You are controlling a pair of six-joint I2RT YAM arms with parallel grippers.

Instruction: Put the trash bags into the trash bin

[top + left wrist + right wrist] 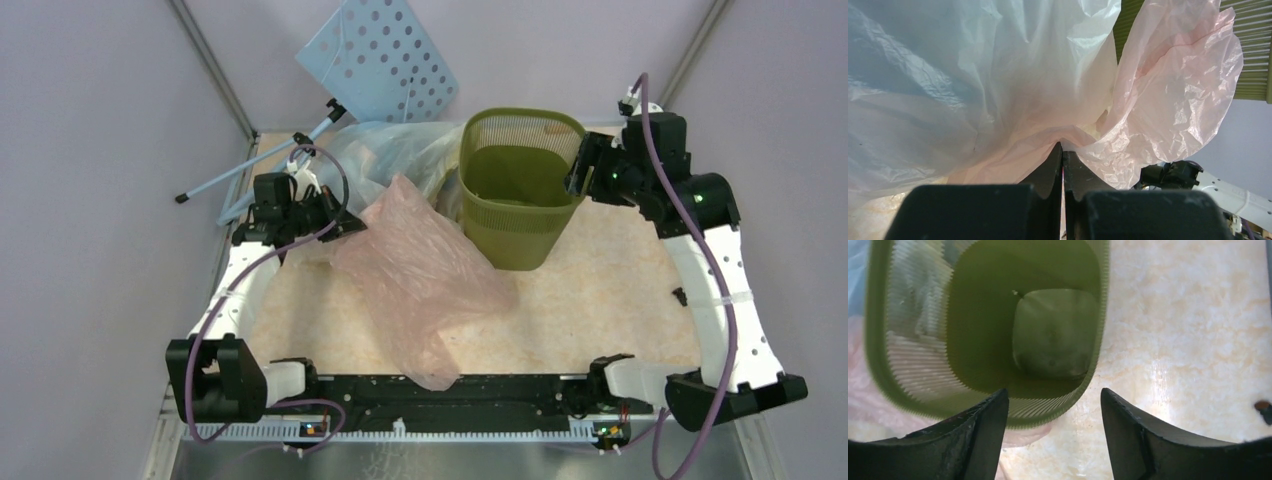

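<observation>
A pale pink trash bag (425, 275) lies spread from the left arm toward the table's front edge. My left gripper (345, 222) is shut on its upper corner; in the left wrist view the closed fingertips (1062, 150) pinch the pink film (1178, 100). A clear-whitish bag (395, 150) lies bunched behind it, and fills the left of the left wrist view (948, 85). The olive-green mesh trash bin (520, 185) stands upright at the back centre. My right gripper (578, 172) is open and empty, hovering over the bin's right rim (1068, 410). The bin's floor (1055, 335) is bare.
A blue perforated board (378, 60) on a thin stand leans at the back left. Grey walls close in both sides. Marbled table (620, 290) lies to the right of the bin.
</observation>
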